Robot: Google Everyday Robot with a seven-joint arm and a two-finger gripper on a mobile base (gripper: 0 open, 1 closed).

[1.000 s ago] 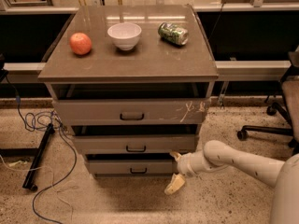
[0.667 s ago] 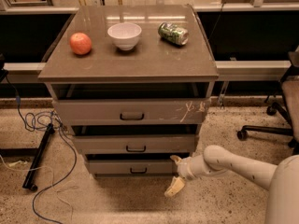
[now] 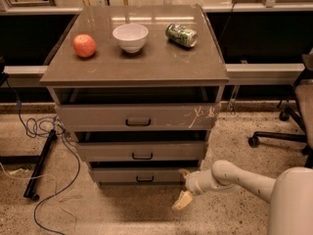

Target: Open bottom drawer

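Observation:
The bottom drawer is the narrowest of three grey-taupe drawers, with a plain front and a small black bar handle at its centre. Its front stands slightly out from the cabinet. My gripper is at the drawer's right end, just off its right corner, low over the floor. Its fingers are spread apart: one fingertip is near the drawer's corner and the other points down to the floor. It holds nothing. It is well to the right of the handle.
The middle drawer and the scratched top drawer are above. On the cabinet top are an apple, a white bowl and a green can. Cables and a black stand leg lie left; an office chair base stands right.
My arm has sunk slightly, so the gripper is a little lower beside the bottom drawer's right end. The drawers have not moved.

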